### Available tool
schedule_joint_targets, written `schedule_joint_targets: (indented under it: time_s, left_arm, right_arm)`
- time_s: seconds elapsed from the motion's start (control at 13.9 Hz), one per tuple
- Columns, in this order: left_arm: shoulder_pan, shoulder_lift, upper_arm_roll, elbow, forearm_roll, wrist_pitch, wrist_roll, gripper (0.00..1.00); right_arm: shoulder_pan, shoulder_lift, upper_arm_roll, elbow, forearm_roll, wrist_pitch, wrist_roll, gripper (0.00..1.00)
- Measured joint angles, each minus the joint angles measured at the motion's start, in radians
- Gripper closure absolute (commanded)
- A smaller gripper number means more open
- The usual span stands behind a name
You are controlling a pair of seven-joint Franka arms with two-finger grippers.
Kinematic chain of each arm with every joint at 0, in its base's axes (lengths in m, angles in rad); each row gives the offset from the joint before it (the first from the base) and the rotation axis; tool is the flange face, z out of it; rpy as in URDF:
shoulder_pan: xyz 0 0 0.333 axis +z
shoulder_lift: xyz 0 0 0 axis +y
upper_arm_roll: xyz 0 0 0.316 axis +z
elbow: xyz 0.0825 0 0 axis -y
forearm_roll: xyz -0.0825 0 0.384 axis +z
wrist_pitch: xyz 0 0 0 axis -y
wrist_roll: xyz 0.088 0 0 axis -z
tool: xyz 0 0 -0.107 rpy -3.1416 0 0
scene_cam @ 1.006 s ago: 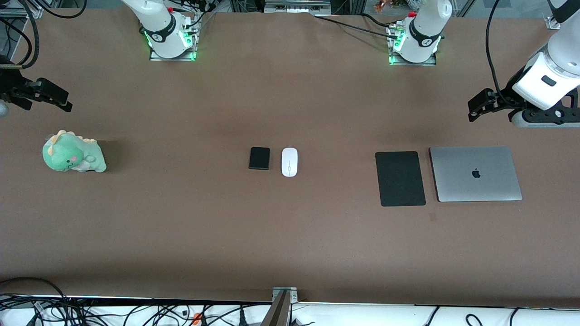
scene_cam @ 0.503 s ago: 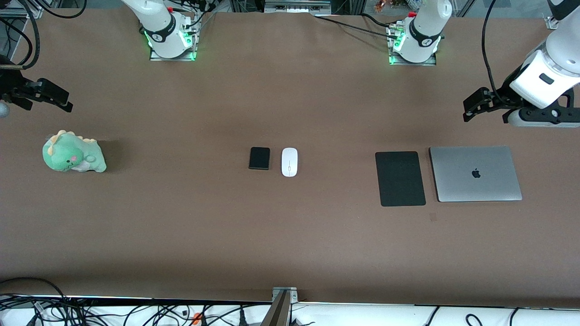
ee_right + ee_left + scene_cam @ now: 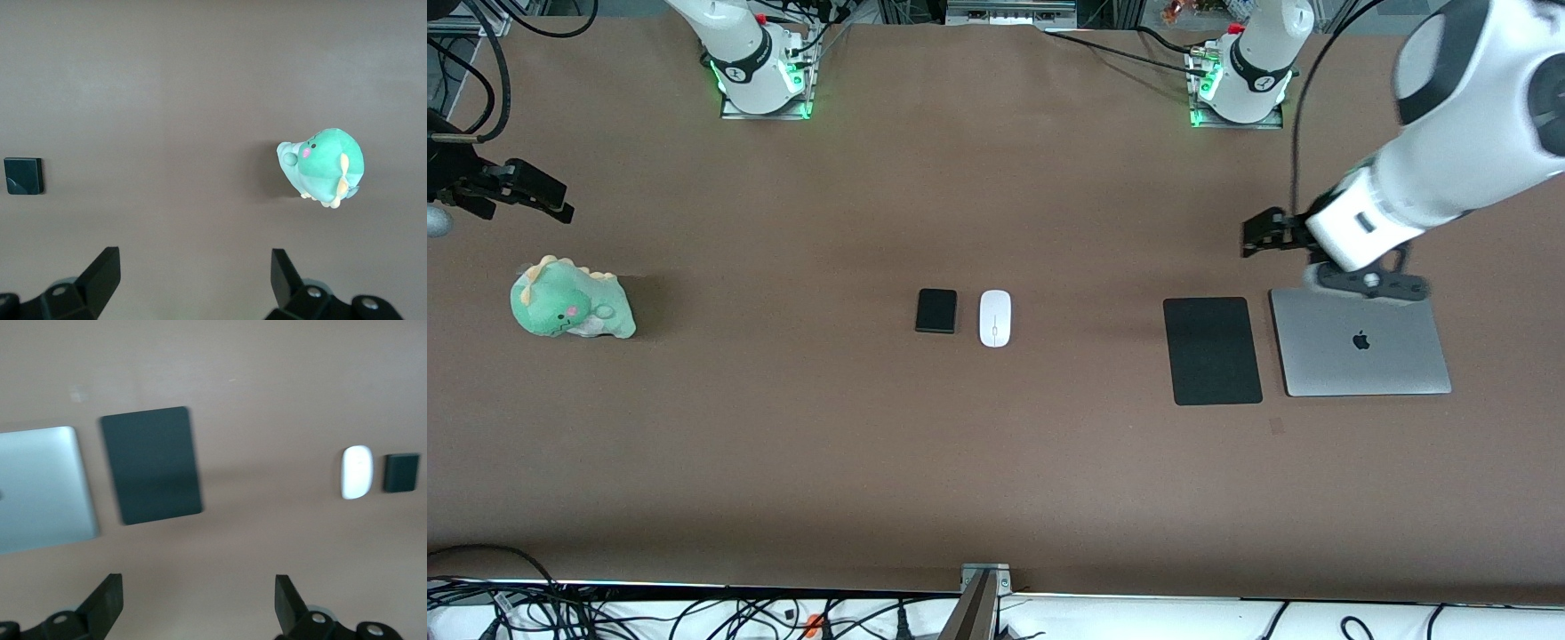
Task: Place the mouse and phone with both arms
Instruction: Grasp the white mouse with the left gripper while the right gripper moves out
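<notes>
The white mouse [image 3: 995, 317] and the black phone [image 3: 936, 310] lie side by side at the table's middle, the phone toward the right arm's end. Both show in the left wrist view, the mouse [image 3: 357, 472] and the phone [image 3: 401, 472]. The phone also shows in the right wrist view [image 3: 24, 175]. My left gripper [image 3: 1252, 238] is open and empty in the air, over bare table by the corners of the mouse pad and laptop; its own view shows its jaws wide apart [image 3: 198, 587]. My right gripper [image 3: 560, 200] is open and empty [image 3: 195, 260], over the table near the plush toy.
A black mouse pad [image 3: 1212, 350] and a closed silver laptop [image 3: 1359, 341] lie side by side toward the left arm's end. A green plush dinosaur [image 3: 569, 308] sits toward the right arm's end. Both arm bases stand along the table's back edge.
My left arm has swung in from the table's end toward the middle, and its gripper now hangs by the laptop and pad. The right gripper has barely moved. Mouse and phone are unmoved.
</notes>
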Motion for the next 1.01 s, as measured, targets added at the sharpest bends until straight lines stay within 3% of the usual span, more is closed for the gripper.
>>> schedule_joint_targets:
  time_s: [0.22,0.57,0.72,1.01]
  left_arm:
    - [-0.123,0.100,-0.014,-0.001,-0.006,0.153,-0.180,0.00]
    - [-0.359,0.397,-0.017,0.003,0.020,0.554,-0.447,0.00]
    - [-0.408,0.495,-0.011,0.044,0.020,0.618,-0.487,0.00]
    - [-0.457,0.619,-0.007,0.153,0.020,0.623,-0.534,0.00]
  right_arm:
    - [0.000,0.003,0.001,-0.008,0.000,0.000,0.000,0.00]
    - [-0.001,0.012,0.003,-0.014,0.000,-0.028,0.000,0.00]
    - [-0.001,0.026,0.007,-0.016,0.000,-0.057,0.000,0.00]
    - [-0.001,0.069,0.015,-0.023,0.004,-0.064,0.000,0.00]
